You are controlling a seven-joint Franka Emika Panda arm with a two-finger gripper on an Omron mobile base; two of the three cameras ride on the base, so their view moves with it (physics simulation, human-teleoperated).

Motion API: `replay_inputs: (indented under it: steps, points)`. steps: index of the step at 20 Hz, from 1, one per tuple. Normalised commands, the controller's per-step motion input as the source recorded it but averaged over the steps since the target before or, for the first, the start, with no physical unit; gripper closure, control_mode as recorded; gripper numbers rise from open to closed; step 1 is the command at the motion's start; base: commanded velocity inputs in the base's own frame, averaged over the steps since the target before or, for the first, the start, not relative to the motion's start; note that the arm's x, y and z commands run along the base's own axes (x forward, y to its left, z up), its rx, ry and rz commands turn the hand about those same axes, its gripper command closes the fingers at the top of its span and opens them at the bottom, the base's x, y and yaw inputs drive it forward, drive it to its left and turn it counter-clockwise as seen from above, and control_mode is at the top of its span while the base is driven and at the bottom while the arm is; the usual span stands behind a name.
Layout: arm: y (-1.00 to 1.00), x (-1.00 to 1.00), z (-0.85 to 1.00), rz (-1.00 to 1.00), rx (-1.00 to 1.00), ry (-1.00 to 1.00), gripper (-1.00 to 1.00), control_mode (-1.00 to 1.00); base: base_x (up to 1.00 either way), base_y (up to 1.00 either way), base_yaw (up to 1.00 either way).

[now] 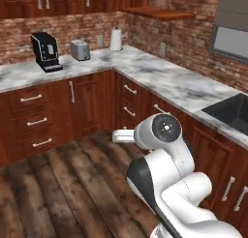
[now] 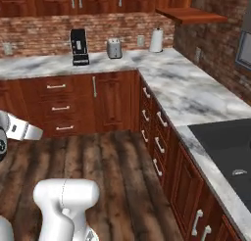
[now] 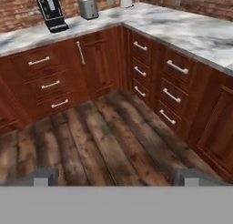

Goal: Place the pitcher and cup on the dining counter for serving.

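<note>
Marble-topped worktop (image 1: 160, 75) wraps the corner ahead of me, red wood cabinets (image 2: 112, 100) beneath and dark plank floor (image 3: 100, 141) in front. A black sink (image 2: 230, 152) sits at my right. On the worktop I see a black coffee machine (image 1: 46, 52), a toaster (image 1: 80, 50) and a white paper-towel roll (image 1: 116, 38). My gripper (image 3: 116, 176) is spread wide and empty, aimed over the floor. I can't spot pitcher, cup or dining counter from here, so I judge nothing is done: both items need finding, fetching and placing.
</note>
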Motion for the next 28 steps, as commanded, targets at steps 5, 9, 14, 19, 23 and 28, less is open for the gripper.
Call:
replay_inputs:
  steps: [5, 9, 14, 19, 23, 28]
  points:
    - [0.0, 0.0, 0.0, 0.0, 0.0, 0.0, -1.0, 1.0, 0.0, -0.12, -0.87]
    - [0.0, 0.0, 0.0, 0.0, 0.0, 0.0, -1.0, 1.0, 0.0, -0.13, -0.87]
    - [0.0, 0.0, 0.0, 0.0, 0.0, 0.0, -1.0, 1.0, 0.0, -0.31, -0.83]
    - [0.0, 0.0, 0.0, 0.0, 0.0, 0.0, -1.0, 1.0, 0.0, -0.9, -0.63]
    - [0.0, 0.0, 0.0, 0.0, 0.0, 0.0, -1.0, 1.0, 0.0, -1.0, -0.45]
    - [0.0, 0.0, 0.0, 0.0, 0.0, 0.0, -1.0, 1.0, 0.01, -1.0, -0.35]
